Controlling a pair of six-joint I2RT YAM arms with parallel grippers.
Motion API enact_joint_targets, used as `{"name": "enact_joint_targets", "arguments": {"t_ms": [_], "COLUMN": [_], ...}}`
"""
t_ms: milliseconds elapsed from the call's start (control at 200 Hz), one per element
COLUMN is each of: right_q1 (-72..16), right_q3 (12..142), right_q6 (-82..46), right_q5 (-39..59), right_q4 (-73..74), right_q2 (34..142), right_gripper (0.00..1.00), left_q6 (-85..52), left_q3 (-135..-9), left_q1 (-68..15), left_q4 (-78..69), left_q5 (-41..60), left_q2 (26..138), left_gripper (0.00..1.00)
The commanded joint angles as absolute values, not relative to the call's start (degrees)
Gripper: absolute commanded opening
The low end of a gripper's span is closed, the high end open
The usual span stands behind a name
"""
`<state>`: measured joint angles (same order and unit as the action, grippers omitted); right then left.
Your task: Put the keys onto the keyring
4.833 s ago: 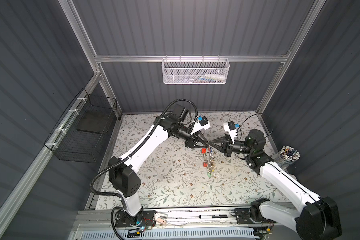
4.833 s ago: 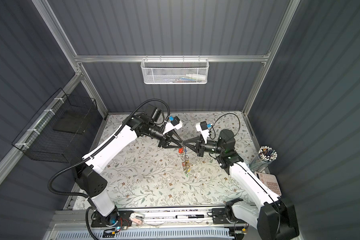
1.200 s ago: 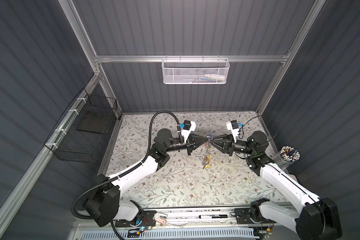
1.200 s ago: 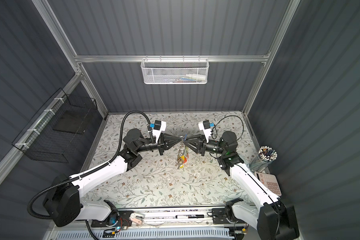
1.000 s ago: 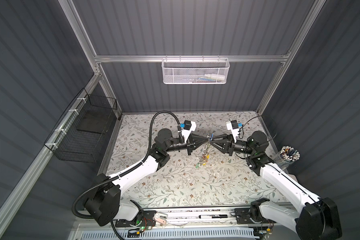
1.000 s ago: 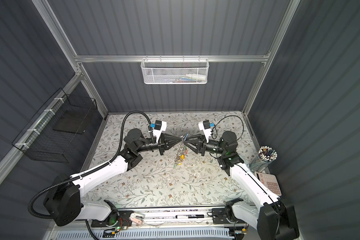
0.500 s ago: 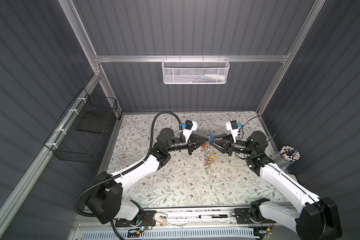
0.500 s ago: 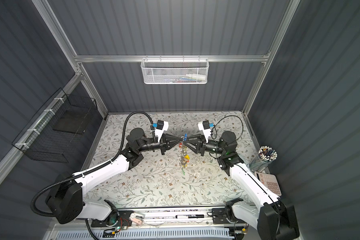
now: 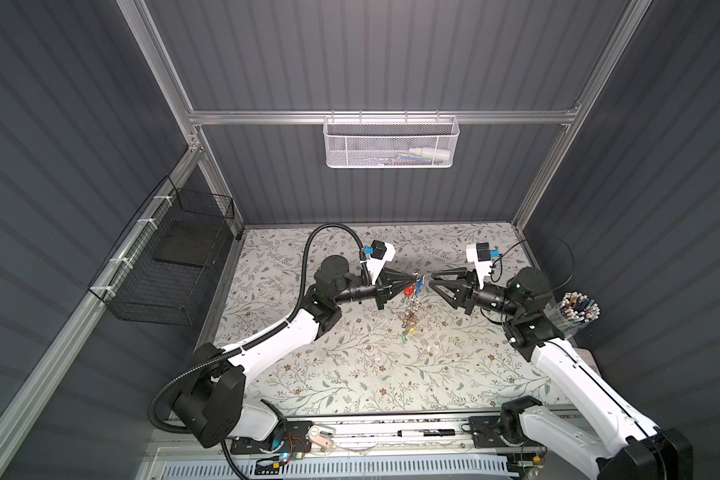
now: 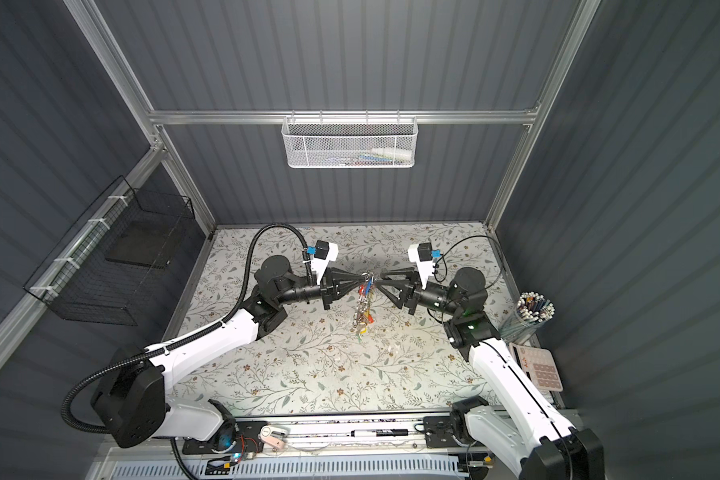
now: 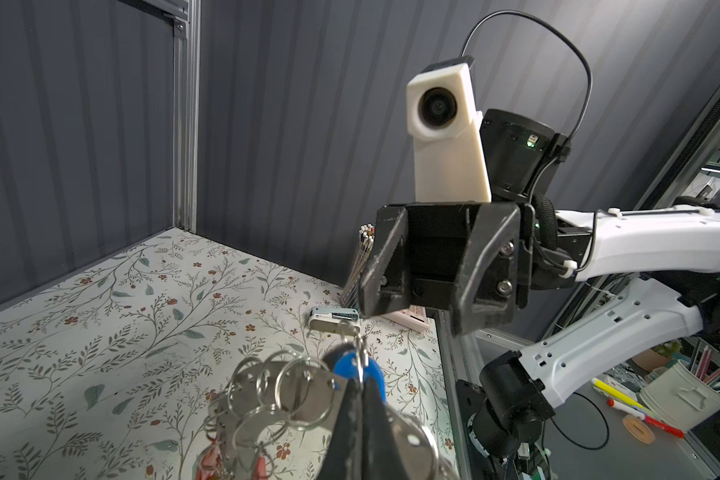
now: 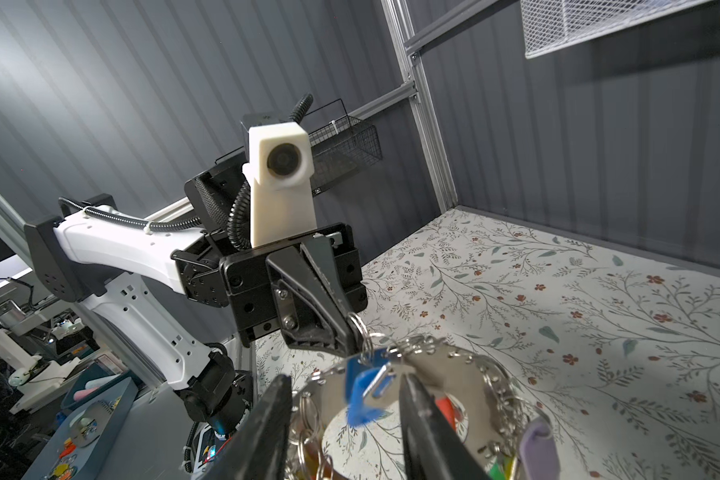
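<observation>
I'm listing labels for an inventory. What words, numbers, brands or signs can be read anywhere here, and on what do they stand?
No text here can be read.
Marker at the front: print too small to read.
Pink keypad: key marks blurred.
Black basket: small white label, too small to read.
Key tags on the keyring: no writing shows.

The left gripper (image 11: pixel 360 388) is pinching shut on the ring of the blue-tagged keys (image 11: pixel 344 368), right against the grey keyring (image 11: pixel 304 395) with its cluster of split rings. Facing it, the right gripper (image 11: pixel 425 307) is hovering with jaws apart and empty above the floral mat (image 11: pixel 142 311). A cup of pens (image 11: pixel 360 266) is standing behind it.
</observation>
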<state>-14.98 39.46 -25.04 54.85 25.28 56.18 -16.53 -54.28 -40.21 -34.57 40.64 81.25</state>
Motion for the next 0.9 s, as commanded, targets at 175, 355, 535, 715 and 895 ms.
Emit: {"name": "enact_joint_targets", "arguments": {"t_ms": [175, 355, 535, 715, 895], "right_q1": [-15.79, -16.86, -17.57, -18.02, -18.06], "right_q3": [40.02, 40.68, 41.4, 41.45, 41.48], "right_q6": [-26.08, -26.23, -26.27, -25.91, -25.07], "right_q5": [56.89, 57.17, 57.47, 57.41, 56.98], "right_q4": [28.12, 29.42, 29.69, 29.41, 28.75], "right_q2": [59.36, 61.14, 62.31, 62.92, 63.41], "right_gripper": [0.47, 0.47, 0.46, 0.43, 0.31], "left_q6": [-16.08, -16.18, -16.45, -16.44, -16.65], "left_q3": [-56.81, -56.65, -56.6, -56.79, -57.39], "left_q1": [-40.52, -40.52, -40.54, -40.52, -40.53], "left_q4": [-37.64, -37.84, -37.97, -38.15, -38.28], "left_q5": [42.09, 42.54, 42.97, 42.98, 42.97], "left_q2": [79.71, 79.53, 79.8, 79.89, 80.24], "left_gripper": [0.0, 0.0, 0.0, 0.0, 0.0]}}
